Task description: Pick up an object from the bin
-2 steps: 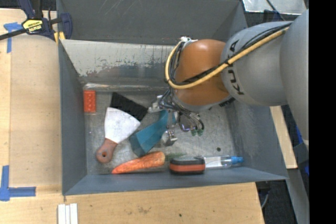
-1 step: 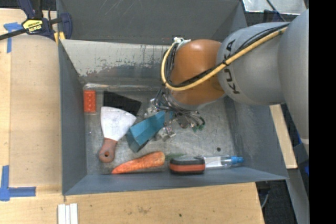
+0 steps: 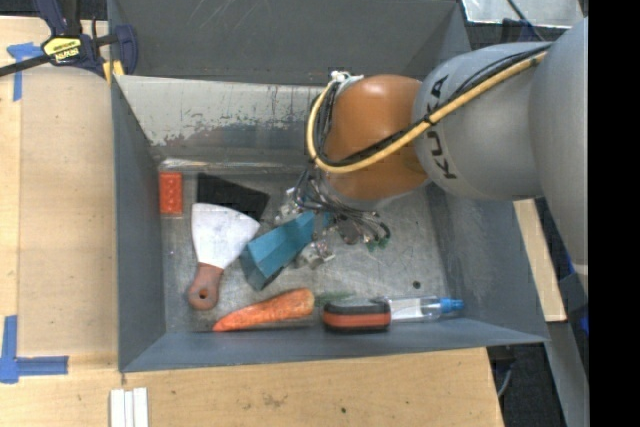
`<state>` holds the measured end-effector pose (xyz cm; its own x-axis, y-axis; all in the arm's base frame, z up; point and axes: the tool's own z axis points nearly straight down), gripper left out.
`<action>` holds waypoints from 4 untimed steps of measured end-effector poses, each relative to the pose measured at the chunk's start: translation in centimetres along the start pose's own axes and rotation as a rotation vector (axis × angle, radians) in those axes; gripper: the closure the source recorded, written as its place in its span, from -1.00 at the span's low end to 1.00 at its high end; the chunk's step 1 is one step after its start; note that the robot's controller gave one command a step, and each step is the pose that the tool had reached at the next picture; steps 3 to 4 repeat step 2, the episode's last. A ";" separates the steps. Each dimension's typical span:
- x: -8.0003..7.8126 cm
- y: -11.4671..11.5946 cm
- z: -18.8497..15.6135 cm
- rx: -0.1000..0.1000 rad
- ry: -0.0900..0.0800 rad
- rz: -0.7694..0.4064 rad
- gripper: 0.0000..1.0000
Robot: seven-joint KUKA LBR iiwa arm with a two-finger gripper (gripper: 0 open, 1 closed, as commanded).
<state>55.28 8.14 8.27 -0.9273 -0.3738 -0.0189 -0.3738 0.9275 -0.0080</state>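
grey metal bin (image 3: 135, 215), viewed from above. arm (image 3: 510, 125) enters from the right, and the orange wrist cover (image 3: 370, 135) sits over the middle of the floor, toward the back wall.

end effector (image 3: 318, 225) is low in the bin, just below the orange cover, with metal parts showing at the cover's lower left edge. whether it stands apart, together or clamped cannot be told, because the cover and the clutter hide it.

nearest thing: teal block (image 3: 272, 255), wedge-like and tilted, at floor centre. its upper right end runs up against the metal of the end effector and its lower left end points at the front left. contact looks likely, but a grip on it cannot be confirmed.

just left of the block is a white scraper (image 3: 222, 233) with a reddish-brown handle (image 3: 204, 289) pointing to the front. behind it lies a black flat piece (image 3: 230, 192), and a small red-orange block (image 3: 170, 194) lies near the left wall.

along the front wall are an orange carrot (image 3: 265, 311), then a red-and-black oval thing (image 3: 355, 317), then a clear pen with a blue cap (image 3: 425, 309), laid roughly end to end. the carrot lies just in front of the teal block.
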 end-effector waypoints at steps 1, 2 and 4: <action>0.1 0.0 -0.2 -0.002 0.005 -0.001 1.00; 0.4 0.2 -1.0 -0.007 0.018 -0.001 1.00; 0.4 0.2 -1.0 -0.007 0.018 -0.001 1.00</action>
